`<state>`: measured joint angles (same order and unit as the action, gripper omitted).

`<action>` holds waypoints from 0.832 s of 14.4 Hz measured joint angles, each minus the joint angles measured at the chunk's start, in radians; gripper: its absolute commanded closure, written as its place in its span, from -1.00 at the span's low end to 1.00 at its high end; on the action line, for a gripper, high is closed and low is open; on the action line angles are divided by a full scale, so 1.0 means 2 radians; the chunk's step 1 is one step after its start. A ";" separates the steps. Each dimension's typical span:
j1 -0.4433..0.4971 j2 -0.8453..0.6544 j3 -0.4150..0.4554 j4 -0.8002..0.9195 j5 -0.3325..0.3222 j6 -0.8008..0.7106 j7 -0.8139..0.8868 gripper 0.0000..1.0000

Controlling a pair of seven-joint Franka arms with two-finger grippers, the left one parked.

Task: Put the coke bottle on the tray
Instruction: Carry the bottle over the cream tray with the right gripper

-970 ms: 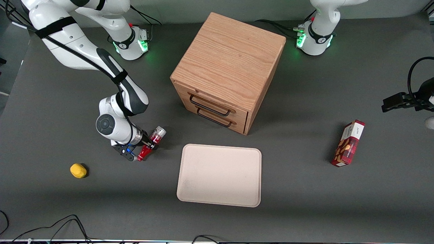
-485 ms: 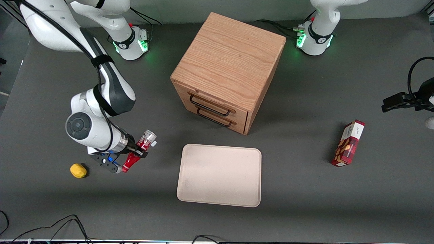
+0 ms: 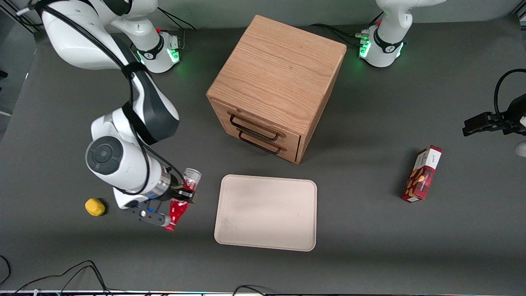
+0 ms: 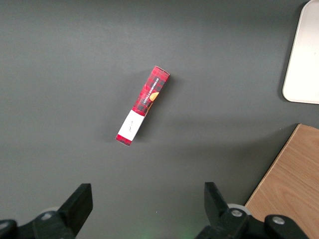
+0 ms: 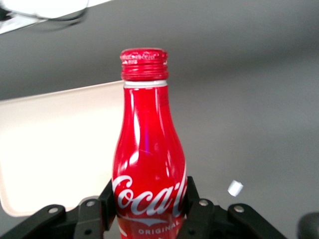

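The coke bottle (image 3: pixel 183 193) is red with white script and a silvery base. My gripper (image 3: pixel 183 194) is shut on its body and holds it tilted above the table, cap toward the front camera, close beside the tray's edge at the working arm's end. The tray (image 3: pixel 267 212) is beige, flat and bare, lying in front of the wooden cabinet's drawers. In the right wrist view the bottle (image 5: pixel 149 164) fills the middle, clamped between my black fingers (image 5: pixel 193 204), with the tray (image 5: pixel 55 149) to the left of it.
A wooden drawer cabinet (image 3: pixel 276 84) stands farther from the front camera than the tray. A yellow lemon-like object (image 3: pixel 95 206) lies near my arm. A red snack box (image 3: pixel 423 173) lies toward the parked arm's end; it also shows in the left wrist view (image 4: pixel 143 105).
My arm has carried the bottle off the table, first away from the tray, then back toward it and nearer the front camera. The bottle's cap now points more toward the front camera.
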<state>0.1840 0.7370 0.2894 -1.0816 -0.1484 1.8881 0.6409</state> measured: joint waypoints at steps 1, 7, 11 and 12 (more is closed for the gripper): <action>0.009 0.020 0.000 0.019 0.000 0.003 -0.014 1.00; 0.037 0.124 0.001 0.044 0.001 0.039 -0.034 1.00; 0.040 0.169 0.000 0.047 0.001 0.069 -0.034 1.00; 0.040 0.173 0.000 0.049 0.001 0.072 -0.034 1.00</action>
<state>0.2636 1.0835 0.2902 -0.9836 -0.1471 2.0330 0.5731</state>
